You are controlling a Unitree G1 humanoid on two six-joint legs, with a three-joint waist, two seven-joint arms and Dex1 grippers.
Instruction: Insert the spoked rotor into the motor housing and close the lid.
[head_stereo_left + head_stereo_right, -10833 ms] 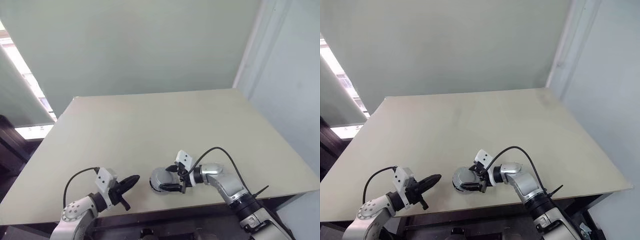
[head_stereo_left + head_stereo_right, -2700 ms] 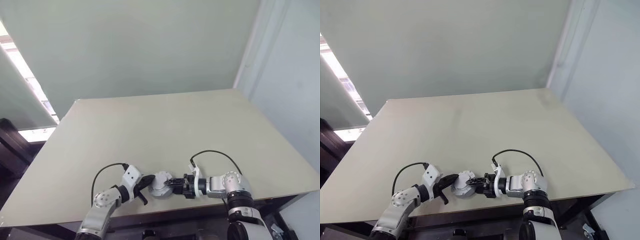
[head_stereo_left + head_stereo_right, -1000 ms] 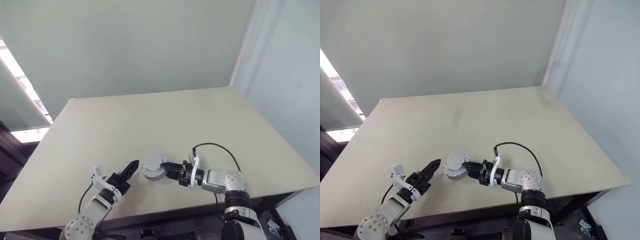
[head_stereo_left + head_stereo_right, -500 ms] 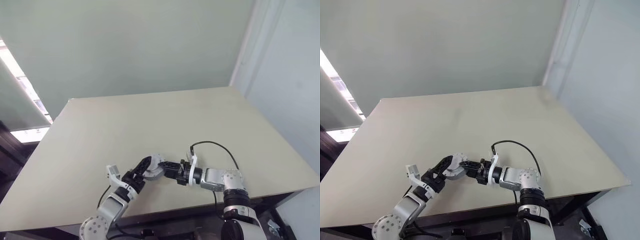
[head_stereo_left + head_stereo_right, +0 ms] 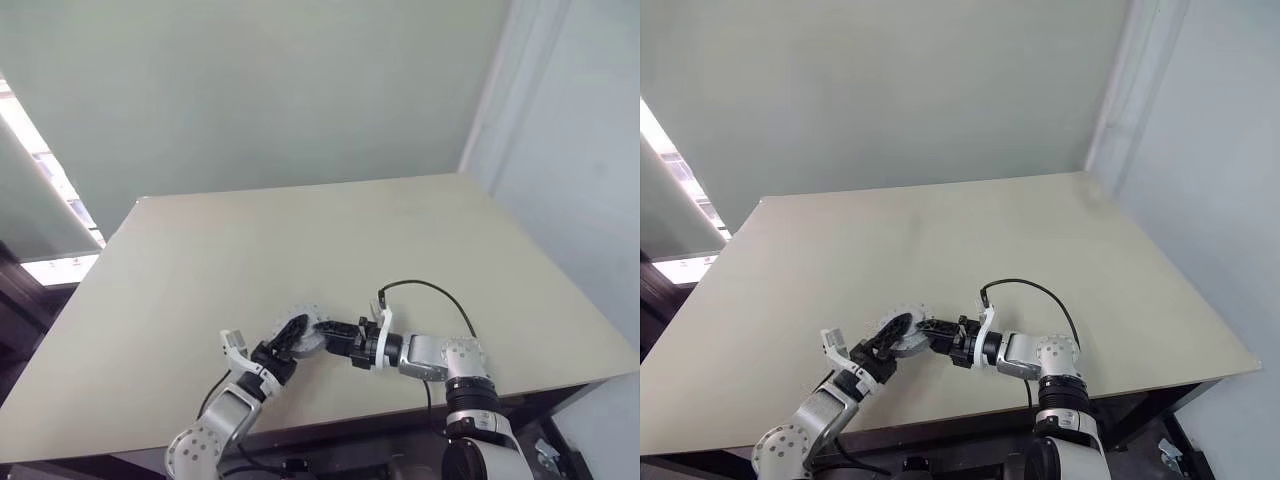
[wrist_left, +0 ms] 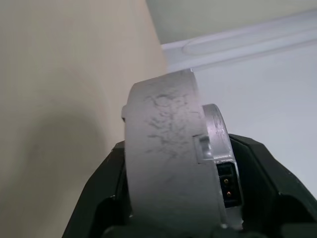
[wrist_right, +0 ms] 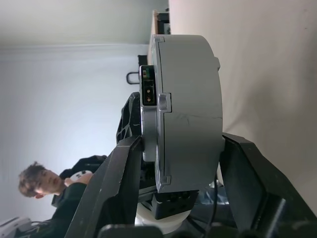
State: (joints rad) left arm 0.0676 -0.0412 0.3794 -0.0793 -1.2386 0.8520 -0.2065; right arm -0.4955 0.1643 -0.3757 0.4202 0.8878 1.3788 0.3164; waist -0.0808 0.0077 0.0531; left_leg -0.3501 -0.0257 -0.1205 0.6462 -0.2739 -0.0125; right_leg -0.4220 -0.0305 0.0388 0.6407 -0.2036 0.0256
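I see the table (image 5: 300, 240) from the head camera, with the motor housing (image 5: 300, 335) near its 6 o'clock edge, raised off the surface. Right pincer (image 5: 333, 331) clamps it from 3 o'clock; left pincer (image 5: 287, 338) grips its 8 o'clock side. Both wrist cameras show the grey rim (image 7: 185, 104) between the fingers (image 7: 116, 188).

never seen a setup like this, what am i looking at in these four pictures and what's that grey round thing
This is a humanoid robot with two arms, each ending in a two-fingered black gripper. Two pictures come from cameras in its head, looking down over a beige table. The other two come from cameras on its wrists, looking along the fingers. The left gripper and the right gripper meet at one grey round part, the motor housing with its lid on, held roughly flat above the table. Each wrist view shows fingers on both flat faces. A person shows in the background of the right wrist view.
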